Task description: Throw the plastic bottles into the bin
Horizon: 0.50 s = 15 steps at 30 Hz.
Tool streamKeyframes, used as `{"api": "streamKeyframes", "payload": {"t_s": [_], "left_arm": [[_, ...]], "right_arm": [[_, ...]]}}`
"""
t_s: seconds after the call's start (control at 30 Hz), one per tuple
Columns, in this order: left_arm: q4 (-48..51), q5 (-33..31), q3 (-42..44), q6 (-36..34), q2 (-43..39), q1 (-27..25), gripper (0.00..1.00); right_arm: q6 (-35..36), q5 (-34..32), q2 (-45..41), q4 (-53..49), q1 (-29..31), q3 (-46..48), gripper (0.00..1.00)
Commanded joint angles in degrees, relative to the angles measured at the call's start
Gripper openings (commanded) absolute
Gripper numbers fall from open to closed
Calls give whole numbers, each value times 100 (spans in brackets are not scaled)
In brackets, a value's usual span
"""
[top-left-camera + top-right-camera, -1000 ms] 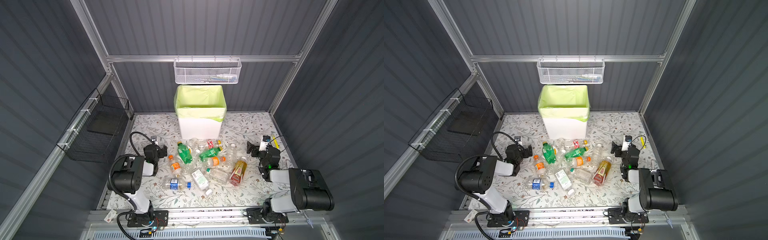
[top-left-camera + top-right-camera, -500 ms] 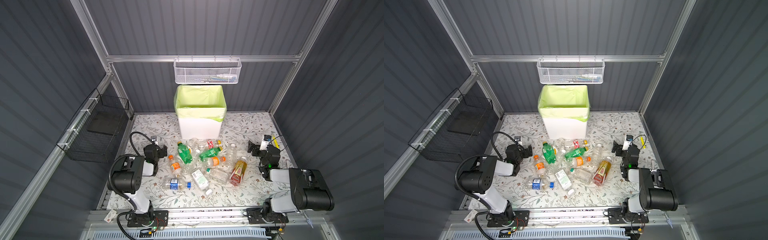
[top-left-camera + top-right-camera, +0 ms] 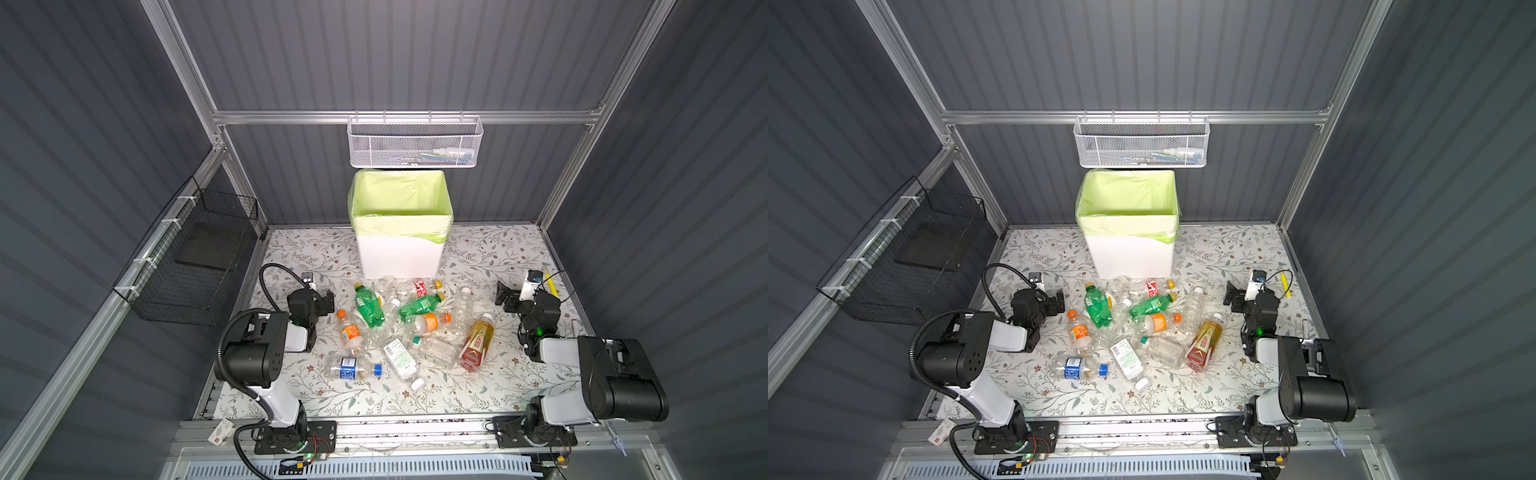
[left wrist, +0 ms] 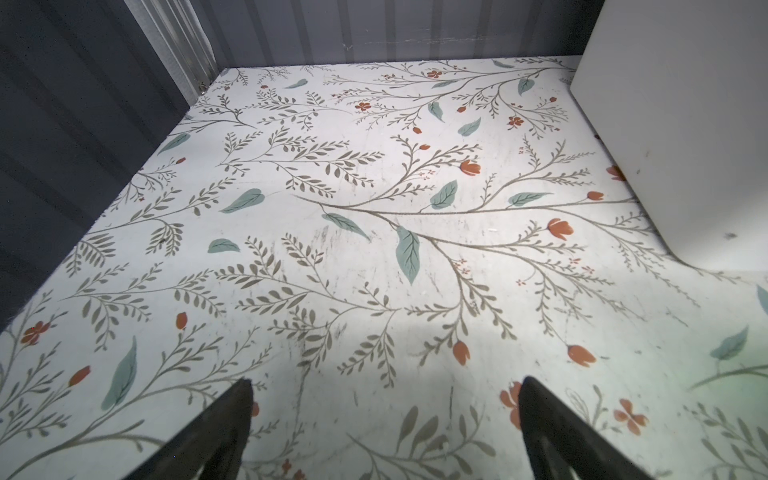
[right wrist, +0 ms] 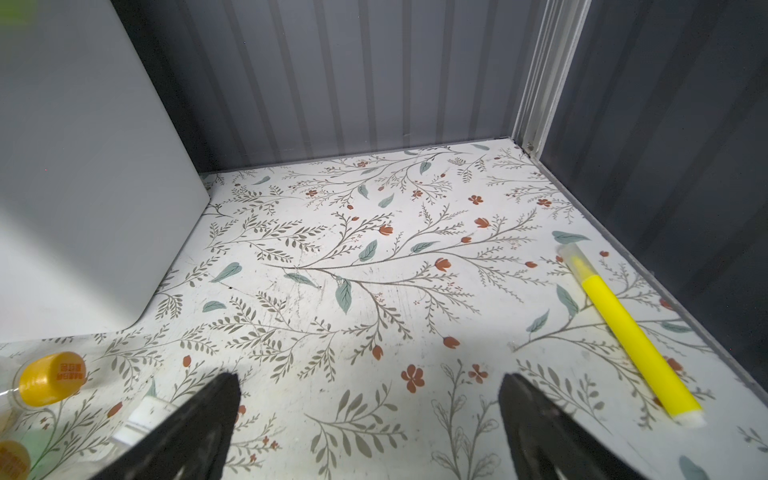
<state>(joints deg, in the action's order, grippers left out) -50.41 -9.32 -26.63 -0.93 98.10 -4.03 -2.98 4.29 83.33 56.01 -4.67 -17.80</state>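
Your left tool (image 4: 385, 382) sits low over the bare floral bench (image 4: 332, 208), its jaws spread wide and gripping nothing. Your right tool (image 5: 370, 376) is spread the same way, with a yellow marker (image 5: 623, 324) lying on the bench near it, by the side wall. You have the plastic bottles (image 3: 368, 309) in a loose heap between the two tools, all lying on their sides. The bin (image 3: 399, 253) stands upright just behind the heap, against the back wall. An amber bottle (image 3: 478, 338) lies at the heap's edge nearest your right tool.
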Motion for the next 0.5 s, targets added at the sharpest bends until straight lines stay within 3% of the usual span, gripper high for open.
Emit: {"api": "streamKeyframes", "payload": {"t_s": [0.0, 0.2, 0.33, 0.47], "left_arm": [[-50, 66, -93, -75, 24, 17, 99], [-47, 68, -93, -72, 20, 17, 99], [100, -233, -152, 14, -148, 8, 83], [1976, -987, -840, 377, -958, 8, 83]], "right_arm": [[-52, -67, 45, -15, 1, -101, 99], [-88, 17, 52, -42, -43, -118, 99], [-125, -7, -18, -94, -61, -156, 83], [-344, -633, -675, -2798, -53, -1352, 78]]}}
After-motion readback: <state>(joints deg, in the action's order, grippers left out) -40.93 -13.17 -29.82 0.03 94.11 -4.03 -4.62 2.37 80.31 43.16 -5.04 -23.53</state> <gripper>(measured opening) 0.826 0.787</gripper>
